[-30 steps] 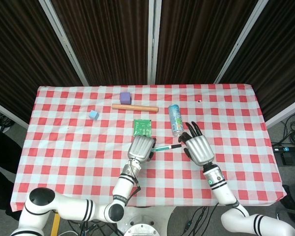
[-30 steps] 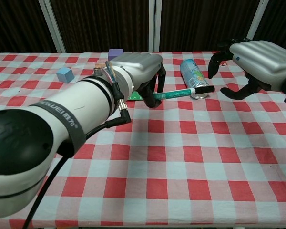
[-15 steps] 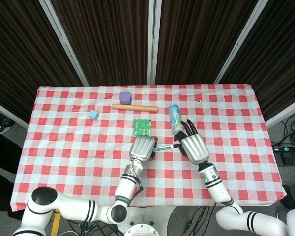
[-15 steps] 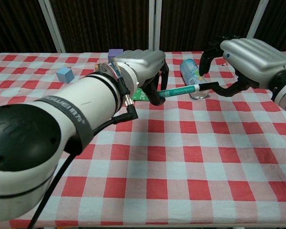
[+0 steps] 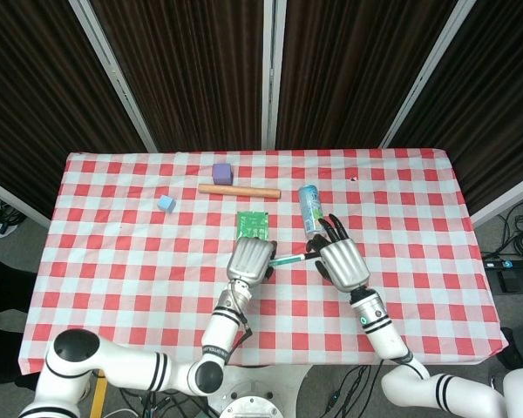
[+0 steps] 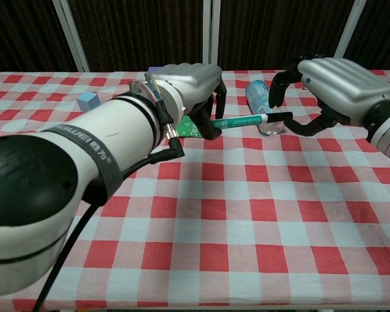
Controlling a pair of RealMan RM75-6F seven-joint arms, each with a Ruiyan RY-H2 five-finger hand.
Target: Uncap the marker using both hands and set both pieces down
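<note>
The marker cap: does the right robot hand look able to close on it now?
Probably yes. The marker cap lies between the open fingers of the right robot hand; nothing blocks it, and the left robot hand holds the marker.

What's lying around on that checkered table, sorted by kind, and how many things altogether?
Cubes: 2, blue cube and purple cube
Markers: 1, marker, held off the table
Cans: 1, can
Wooden sticks: 1, wooden stick
Green boards: 1, green board
Total: 6

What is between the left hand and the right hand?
The green marker spans between the left hand and right hand; the chest view shows it best.
</note>
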